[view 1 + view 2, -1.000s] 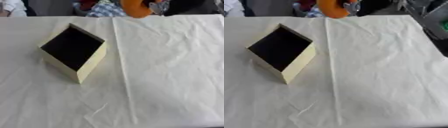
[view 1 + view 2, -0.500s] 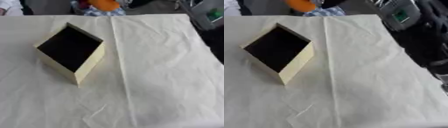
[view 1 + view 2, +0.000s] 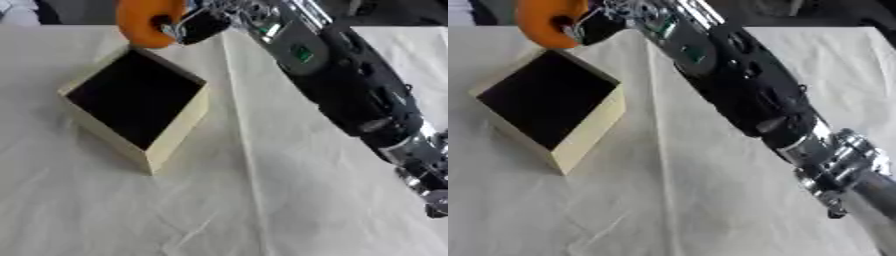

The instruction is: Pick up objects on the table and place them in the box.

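A cream box point(image 3: 178, 133) with a dark open inside stands at the left of the table, turned corner-on. My right arm reaches across from the lower right to the far side. My right hand point(image 3: 194, 25) is shut on an orange rounded object point(image 3: 140, 21), held just above the box's far corner. The left hand shows in neither view.
A white cloth point(image 3: 289, 200) with creases covers the table. The right arm point(image 3: 745, 100) lies diagonally over the right half. The table's far edge runs along the top of the views.
My right arm has swung in from the right and now spans the table. The orange object has come to the box's far corner. The camera has shifted closer.
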Motion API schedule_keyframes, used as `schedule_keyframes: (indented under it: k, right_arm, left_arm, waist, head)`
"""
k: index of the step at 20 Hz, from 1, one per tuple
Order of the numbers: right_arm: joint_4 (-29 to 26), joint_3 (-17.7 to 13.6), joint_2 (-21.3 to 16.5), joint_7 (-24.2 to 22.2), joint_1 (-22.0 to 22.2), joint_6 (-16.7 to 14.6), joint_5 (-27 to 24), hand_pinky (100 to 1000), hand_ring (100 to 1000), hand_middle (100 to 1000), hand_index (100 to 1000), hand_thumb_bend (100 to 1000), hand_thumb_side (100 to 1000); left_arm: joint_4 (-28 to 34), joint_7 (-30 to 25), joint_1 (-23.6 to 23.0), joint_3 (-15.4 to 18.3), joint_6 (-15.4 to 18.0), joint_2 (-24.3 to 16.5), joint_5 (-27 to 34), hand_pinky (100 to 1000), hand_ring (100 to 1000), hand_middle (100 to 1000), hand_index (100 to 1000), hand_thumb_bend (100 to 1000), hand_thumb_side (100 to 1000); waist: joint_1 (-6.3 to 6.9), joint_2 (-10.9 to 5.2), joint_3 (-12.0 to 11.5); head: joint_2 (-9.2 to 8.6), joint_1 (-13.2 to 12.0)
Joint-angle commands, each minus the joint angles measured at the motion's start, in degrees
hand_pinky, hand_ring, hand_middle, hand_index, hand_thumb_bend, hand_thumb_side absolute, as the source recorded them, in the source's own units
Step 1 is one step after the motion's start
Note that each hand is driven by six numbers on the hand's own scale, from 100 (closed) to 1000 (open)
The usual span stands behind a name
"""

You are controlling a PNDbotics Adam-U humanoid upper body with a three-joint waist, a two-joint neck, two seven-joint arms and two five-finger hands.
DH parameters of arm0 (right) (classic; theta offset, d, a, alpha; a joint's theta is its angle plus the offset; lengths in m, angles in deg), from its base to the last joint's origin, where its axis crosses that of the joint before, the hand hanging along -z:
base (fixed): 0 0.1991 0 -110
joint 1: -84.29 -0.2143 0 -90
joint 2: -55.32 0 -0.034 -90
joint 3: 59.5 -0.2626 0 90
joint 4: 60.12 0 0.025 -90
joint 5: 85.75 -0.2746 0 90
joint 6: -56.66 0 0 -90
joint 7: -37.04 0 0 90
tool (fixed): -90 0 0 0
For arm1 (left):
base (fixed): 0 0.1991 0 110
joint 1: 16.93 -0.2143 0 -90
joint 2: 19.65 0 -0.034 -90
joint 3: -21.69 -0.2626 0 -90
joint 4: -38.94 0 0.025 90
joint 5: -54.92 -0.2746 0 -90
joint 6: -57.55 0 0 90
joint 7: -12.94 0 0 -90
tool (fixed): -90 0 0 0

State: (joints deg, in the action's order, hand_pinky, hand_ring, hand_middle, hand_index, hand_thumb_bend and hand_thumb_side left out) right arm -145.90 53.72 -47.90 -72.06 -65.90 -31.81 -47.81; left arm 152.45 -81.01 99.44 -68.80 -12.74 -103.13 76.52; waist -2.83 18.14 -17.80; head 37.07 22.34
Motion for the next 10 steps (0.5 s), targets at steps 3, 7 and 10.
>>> schedule_keyframes:
  k: [3, 7, 10]
  right_arm:
    - [3.2, 0.8, 2.4, 1.1, -1.3, -1.7, 2.9, 273, 526, 464, 609, 100, 100]
    - [4.7, 1.8, 4.2, 1.4, -1.1, -2.8, 4.6, 277, 527, 464, 607, 100, 100]
    - [5.0, 2.3, 4.9, 1.1, -0.8, -2.9, 5.7, 263, 522, 465, 602, 100, 100]
  left_arm:
    - [1.1, -1.1, 1.6, -0.3, 0.2, -0.2, 1.1, 711, 774, 781, 734, 100, 740]
    - [1.1, -1.7, 2.0, -0.5, 0.0, 0.1, 1.4, 711, 774, 782, 734, 100, 741]
    - [1.1, -2.0, 1.9, -0.5, -0.3, 0.2, 1.4, 710, 775, 783, 734, 100, 743]
  waist:
    - [0.15, -0.57, -0.5]
    - [-0.02, -0.26, -0.9]
    - [-0.15, -0.19, -1.0]
  head:
    - [-1.05, 1.0]
    - [-1.2, 1.4]
    - [-1.23, 1.5]
